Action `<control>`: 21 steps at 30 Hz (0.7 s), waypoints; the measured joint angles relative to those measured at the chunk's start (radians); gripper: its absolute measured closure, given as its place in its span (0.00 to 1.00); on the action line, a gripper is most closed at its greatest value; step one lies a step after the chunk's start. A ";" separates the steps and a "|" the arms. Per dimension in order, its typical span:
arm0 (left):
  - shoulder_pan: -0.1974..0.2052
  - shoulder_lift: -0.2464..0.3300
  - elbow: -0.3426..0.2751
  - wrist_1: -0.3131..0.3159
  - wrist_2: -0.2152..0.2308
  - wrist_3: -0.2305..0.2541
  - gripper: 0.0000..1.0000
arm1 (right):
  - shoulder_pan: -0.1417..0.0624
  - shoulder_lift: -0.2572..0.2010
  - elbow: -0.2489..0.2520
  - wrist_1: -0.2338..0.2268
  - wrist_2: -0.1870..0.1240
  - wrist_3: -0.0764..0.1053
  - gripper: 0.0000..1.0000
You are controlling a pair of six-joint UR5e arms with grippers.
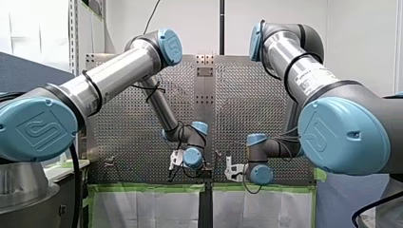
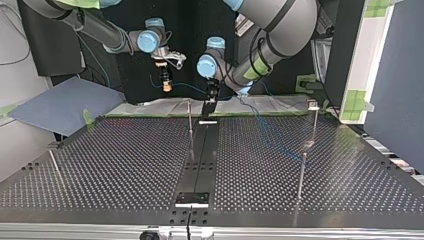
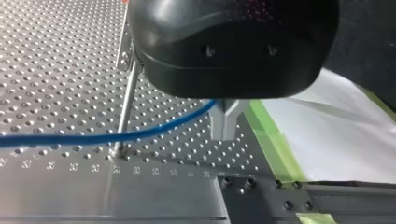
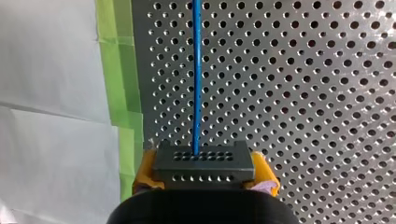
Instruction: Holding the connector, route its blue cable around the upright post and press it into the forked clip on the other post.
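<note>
- At the top view's left, the right gripper (image 2: 166,88) hangs near the table's (image 2: 125,165) far edge, its yellow pads (image 4: 145,170) clamped on the connector (image 4: 204,161).
- The blue cable (image 4: 196,70) runs straight out of the connector and across to the left gripper (image 2: 207,109).
- A thin post (image 2: 190,120) stands just beside that gripper, and the blue cable crosses it low down.
- The left gripper's fingertips (image 3: 219,123) sit together, with the blue cable entering just above them. Whether they pinch it cannot be told.
- Further right, the blue cable trails over the table toward another post (image 2: 301,175).

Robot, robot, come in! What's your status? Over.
Right gripper shut on connector. Left gripper shut on blue cable. Cable crosses upright post beside left gripper.
</note>
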 joint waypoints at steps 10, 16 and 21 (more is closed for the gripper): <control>-0.007 0.024 0.000 0.001 -0.023 -0.006 1.00 | -0.006 -0.002 -0.013 0.015 0.028 -0.006 1.00; -0.013 0.042 -0.003 0.002 -0.026 -0.009 1.00 | -0.008 -0.020 -0.012 0.024 0.074 -0.006 1.00; -0.018 0.053 -0.029 0.023 -0.023 -0.010 1.00 | 0.003 -0.055 -0.011 0.046 0.106 -0.006 1.00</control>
